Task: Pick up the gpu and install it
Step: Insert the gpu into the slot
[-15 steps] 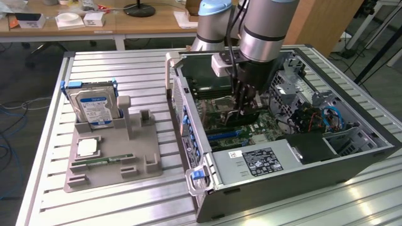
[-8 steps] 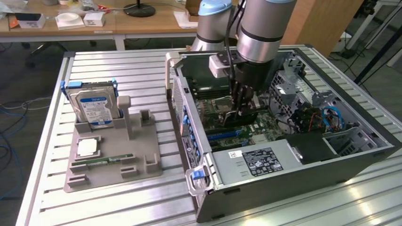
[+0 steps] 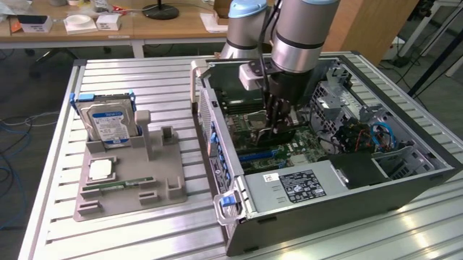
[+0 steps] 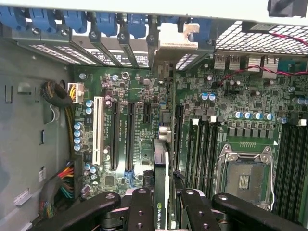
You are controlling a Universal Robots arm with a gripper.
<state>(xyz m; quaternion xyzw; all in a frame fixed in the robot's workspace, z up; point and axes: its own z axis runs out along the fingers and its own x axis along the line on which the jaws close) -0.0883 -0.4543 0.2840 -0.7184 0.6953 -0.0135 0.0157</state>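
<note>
Gripper (image 4: 166,211) is clamping the gpu (image 4: 160,168) edge-on above the motherboard (image 4: 144,91) slots (image 4: 130,139). Judging: seating is calling for an upright card, parallel to the slot, with even downward pressure.

Arm (image 3: 296,38) is showing silver-grey cylindrical links, pale blue joint caps (image 3: 246,8), a black cable (image 3: 272,21); gripper (image 4: 163,204) is showing black linkage fingers (image 4: 139,211) with round pivot screws.
</note>
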